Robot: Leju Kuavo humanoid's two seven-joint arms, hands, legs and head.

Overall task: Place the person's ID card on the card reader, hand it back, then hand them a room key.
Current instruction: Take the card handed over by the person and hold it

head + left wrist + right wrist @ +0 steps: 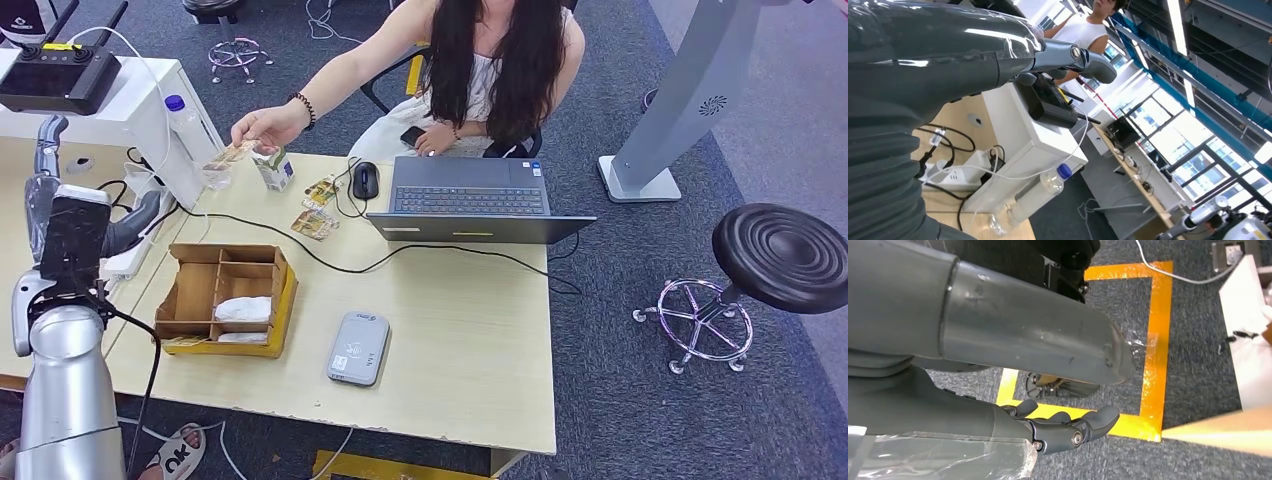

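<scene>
Both robot hands hold nothing, fingers apart: left hand (128, 222) raised at nine o'clock, right hand (1068, 427) hanging. At eleven o'clock, a person's hand (265, 127) holds the ID card (233, 153); card reader (359, 348) lies centre-table.

Left hand (128, 225) raised at the surface's (460, 330) left edge, empty, fingers loose. Beyond it, a person's hand (268, 126) holds out an ID card (232, 153). Right of the left hand: cardboard tray (222, 297), then grey card reader (359, 348); laptop (475, 200) farther off.
</scene>
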